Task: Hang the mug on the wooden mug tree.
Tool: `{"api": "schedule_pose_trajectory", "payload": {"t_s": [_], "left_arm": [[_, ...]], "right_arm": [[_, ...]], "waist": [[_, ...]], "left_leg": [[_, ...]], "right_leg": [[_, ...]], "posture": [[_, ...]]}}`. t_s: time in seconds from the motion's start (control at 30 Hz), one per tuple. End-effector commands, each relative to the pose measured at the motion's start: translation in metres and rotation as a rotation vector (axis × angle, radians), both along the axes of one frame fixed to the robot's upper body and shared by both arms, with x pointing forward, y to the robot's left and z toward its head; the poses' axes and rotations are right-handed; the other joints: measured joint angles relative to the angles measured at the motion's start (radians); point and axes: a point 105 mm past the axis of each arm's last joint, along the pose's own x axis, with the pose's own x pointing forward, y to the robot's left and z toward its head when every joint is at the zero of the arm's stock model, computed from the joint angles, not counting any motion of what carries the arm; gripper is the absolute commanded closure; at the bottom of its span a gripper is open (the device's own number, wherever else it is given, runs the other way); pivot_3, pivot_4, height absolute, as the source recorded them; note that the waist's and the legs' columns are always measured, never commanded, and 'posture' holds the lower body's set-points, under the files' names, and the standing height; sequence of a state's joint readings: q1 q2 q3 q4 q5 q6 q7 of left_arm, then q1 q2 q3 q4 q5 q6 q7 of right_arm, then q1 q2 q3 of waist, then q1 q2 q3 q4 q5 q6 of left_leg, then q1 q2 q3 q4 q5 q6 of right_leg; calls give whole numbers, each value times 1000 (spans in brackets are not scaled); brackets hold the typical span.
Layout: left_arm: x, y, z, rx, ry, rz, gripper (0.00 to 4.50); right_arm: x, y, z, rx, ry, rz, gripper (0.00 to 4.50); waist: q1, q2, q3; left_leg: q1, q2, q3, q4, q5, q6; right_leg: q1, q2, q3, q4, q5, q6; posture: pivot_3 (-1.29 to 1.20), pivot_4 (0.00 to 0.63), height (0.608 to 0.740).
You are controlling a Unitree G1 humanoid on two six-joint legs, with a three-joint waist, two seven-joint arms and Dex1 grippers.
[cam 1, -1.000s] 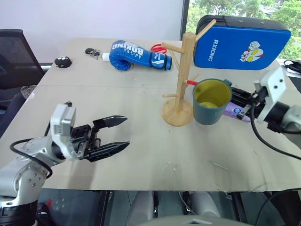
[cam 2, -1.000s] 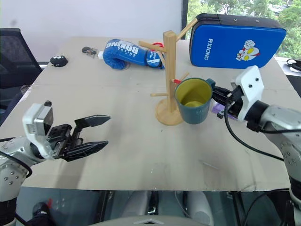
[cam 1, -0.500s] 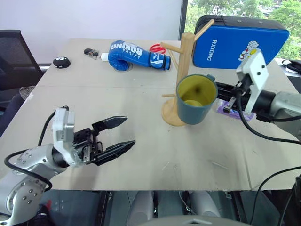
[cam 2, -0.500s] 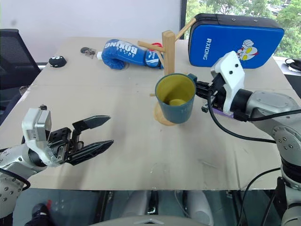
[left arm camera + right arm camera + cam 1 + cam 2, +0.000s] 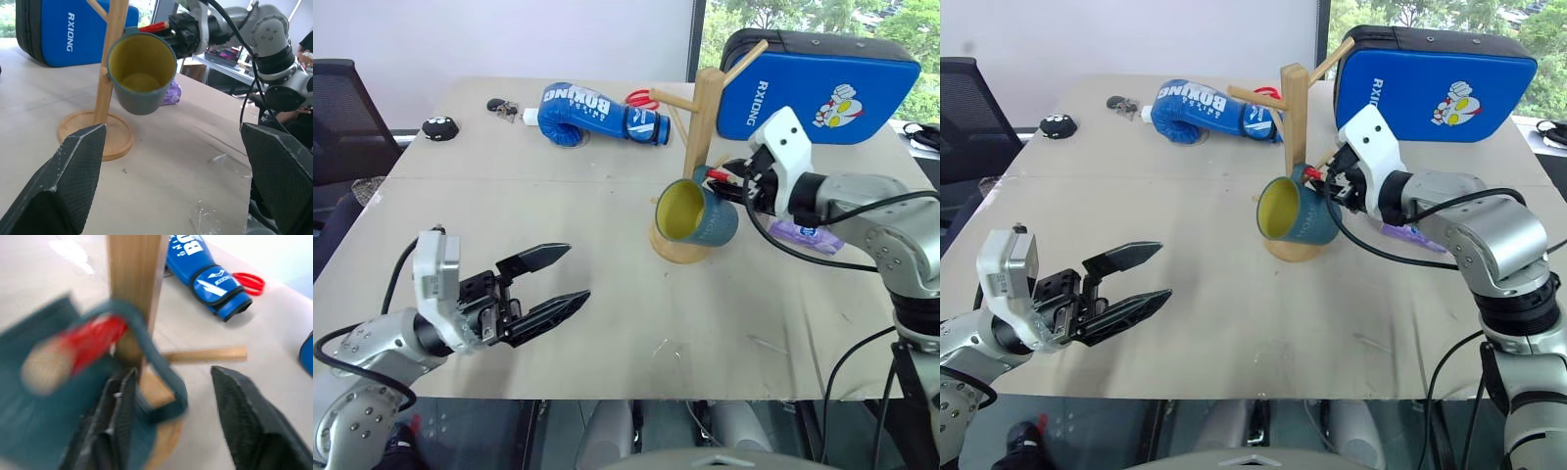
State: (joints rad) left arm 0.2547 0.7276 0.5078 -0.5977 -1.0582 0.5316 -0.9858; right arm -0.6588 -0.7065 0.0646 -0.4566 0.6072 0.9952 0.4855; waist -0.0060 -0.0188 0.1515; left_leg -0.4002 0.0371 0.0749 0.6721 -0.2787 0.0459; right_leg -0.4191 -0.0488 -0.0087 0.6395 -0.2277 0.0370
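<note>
Both arms outstretched over table [image 5: 607,323]

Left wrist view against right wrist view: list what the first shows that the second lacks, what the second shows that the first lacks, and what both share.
First alone: the mug's yellow interior, the mug tree's round base, the blue kick pad, a purple packet and the right arm reaching in. Second alone: the mug's handle looped over the red-tipped peg, the blue boxing glove, red scissors, and the right gripper with jaws apart beside the handle. Both share the mug, the wooden mug tree and the table.
</note>
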Motion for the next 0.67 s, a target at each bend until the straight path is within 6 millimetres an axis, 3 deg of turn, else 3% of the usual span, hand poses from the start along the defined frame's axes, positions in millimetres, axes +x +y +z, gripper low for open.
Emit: {"api": "schedule_pose_trajectory", "payload": {"t_s": [0.03, 0.2, 0.4, 0.57, 0.67], "left_arm": [[-1, 2, 4, 4, -48, 6, 0], [4, 8, -12, 7, 3, 56, 0], [10, 30, -43, 137, 82, 178, 0], [18, 47, -56, 223, 100, 247, 0], [20, 46, -63, 260, 122, 237, 0]], "right_arm": [[-20, -12, 26, 64, -108, 69, 2280], [-45, -57, 10, 105, -74, 34, 2280], [-74, -114, -49, 53, 32, -120, 2280], [-105, -139, -93, 11, 123, -169, 29], [-106, -139, -101, 21, 108, -188, 29]], "waist": [[-1, 0, 0], [3, -1, 0], [8, -1, -1], [11, -2, -1], [9, -2, -1]], "left_leg": [[0, 0, 0, 0, -1, 1], [3, 0, -1, 0, -2, 3], [4, 0, -1, 0, -2, 3], [6, 1, 0, 1, -2, 3], [7, 2, 0, 2, -2, 3]], "right_leg": [[0, 0, 0, 0, 0, 0], [3, 1, 0, 1, 0, 0], [4, 1, 0, 1, -1, -1], [5, 2, 1, 1, -2, 1], [4, 2, 1, 2, -3, 2]], "posture": [[0, 150, 740], [0, 150, 740], [0, 150, 740], [0, 150, 740], [0, 150, 740]]}}
